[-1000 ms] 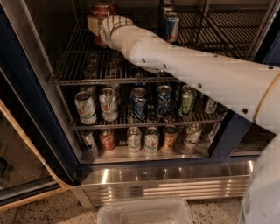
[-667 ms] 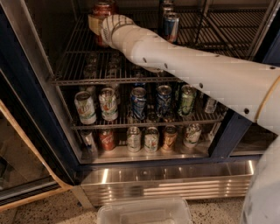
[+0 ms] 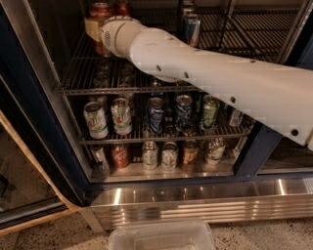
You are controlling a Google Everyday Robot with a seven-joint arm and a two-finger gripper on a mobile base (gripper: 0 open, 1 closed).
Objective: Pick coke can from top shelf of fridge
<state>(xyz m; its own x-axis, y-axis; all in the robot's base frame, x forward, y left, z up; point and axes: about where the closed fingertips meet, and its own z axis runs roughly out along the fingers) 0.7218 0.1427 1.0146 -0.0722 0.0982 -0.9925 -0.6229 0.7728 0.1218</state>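
The coke can [image 3: 100,10], red with a silver rim, stands at the far left of the fridge's top shelf [image 3: 88,73], a grey wire rack. My gripper [image 3: 98,30] is at the end of the white arm, which reaches in from the right. It is closed around the can's middle. A tan finger [image 3: 90,27] lies against the can's left side, and the wrist hides the other. The can's red lower part shows below the gripper. The fridge [image 3: 254,146] has a dark blue frame.
A blue-and-silver can [image 3: 191,29] stands on the top shelf behind the arm, and a dark can [image 3: 122,7] behind the wrist. Two lower racks hold several cans. A ribbed steel panel [image 3: 195,202] and a clear plastic bin [image 3: 161,237] lie below.
My gripper and the coke can have shifted a little to the left on the top shelf. The other cans have not moved.
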